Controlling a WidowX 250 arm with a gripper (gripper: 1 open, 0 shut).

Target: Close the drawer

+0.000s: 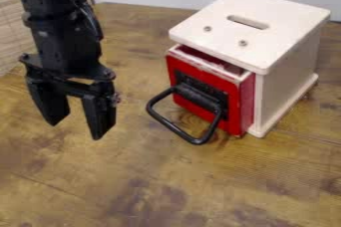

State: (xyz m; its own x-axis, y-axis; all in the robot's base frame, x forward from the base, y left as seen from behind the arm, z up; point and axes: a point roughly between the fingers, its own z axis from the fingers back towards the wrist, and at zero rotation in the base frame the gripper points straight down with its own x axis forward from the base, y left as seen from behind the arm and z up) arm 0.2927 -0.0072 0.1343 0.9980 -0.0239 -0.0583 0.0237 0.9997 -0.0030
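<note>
The black gripper [78,128] hangs over the wooden table [120,191], pointing down, fingers apart, to one side of the drawer's looped handle [186,121]; the red drawer [234,119] sits partly out of the cream-white cabinet [282,67]; the cabinet's slotted top [250,20] lies beyond.

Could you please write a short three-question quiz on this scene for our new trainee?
1. Multiple choice: What shape is the black handle? (a) a round knob (b) a loop (c) a flat tab
2. True or false: The gripper is holding the handle.
3. Fill in the blank: The cabinet around the red drawer has a ____ cut in its top.

Key: 1. b; 2. false; 3. slot
</note>
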